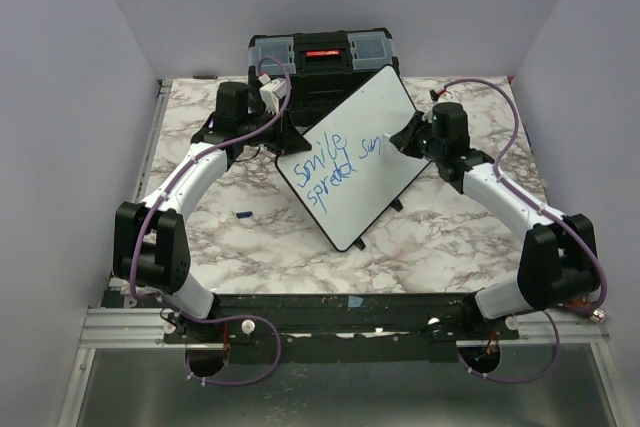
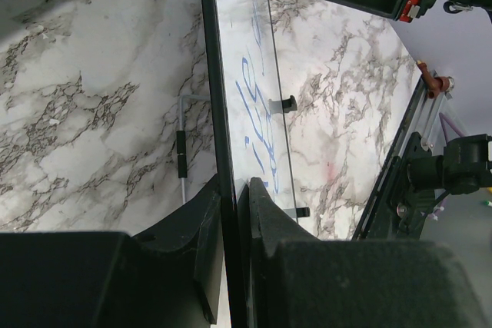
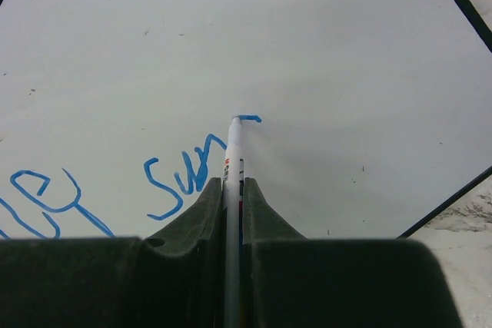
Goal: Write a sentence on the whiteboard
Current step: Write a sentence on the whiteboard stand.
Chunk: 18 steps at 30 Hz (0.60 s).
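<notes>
Top external view. We log one whiteboard [image 1: 385, 112], glossy white with a thin black rim and rounded corners. It is turned diagonally at the middle of the marble table [image 1: 440, 237], in front of a black toolbox [image 1: 320, 57]. The sentence [image 1: 330, 169] is in slanted blue letters: "Smile" above "spread", with "sun" begun to the right. Plain pale walls [image 1: 60, 67] enclose the table. A small blue object [image 1: 243, 213] lies apart on the marble; we cannot identify it. Whether the board's lower corner rests on the table we cannot tell.

Left wrist view. The left gripper [image 2: 233, 190] is clamped on the board's black edge, one finger on each face. The board appears edge-on, so the lettering is foreshortened and unreadable.

Right wrist view. The right gripper [image 3: 233, 188] is closed on a white marker [image 3: 233, 147], whose tip touches the board at a short fresh blue stroke just right of "sun". The earlier words are cut off at the left.
</notes>
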Motion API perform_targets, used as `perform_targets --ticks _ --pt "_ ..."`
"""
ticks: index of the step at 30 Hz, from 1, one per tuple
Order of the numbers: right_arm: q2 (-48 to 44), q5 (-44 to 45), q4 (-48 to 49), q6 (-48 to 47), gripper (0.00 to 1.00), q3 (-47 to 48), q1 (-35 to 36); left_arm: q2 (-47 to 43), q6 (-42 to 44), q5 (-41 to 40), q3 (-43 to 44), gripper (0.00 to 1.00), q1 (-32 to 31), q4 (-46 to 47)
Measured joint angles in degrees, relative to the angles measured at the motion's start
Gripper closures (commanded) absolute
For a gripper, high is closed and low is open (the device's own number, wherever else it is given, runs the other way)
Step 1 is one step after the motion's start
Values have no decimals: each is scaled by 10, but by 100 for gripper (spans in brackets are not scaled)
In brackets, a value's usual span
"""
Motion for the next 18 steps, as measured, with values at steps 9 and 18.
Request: perform_targets --ticks 9,18 --pt "-20 -12 -1 -1 99 -30 0 0 0 0 0 100 0 0" --pt "-24 10 -19 -5 99 -37 0 0 0 0 0 100 0 0"
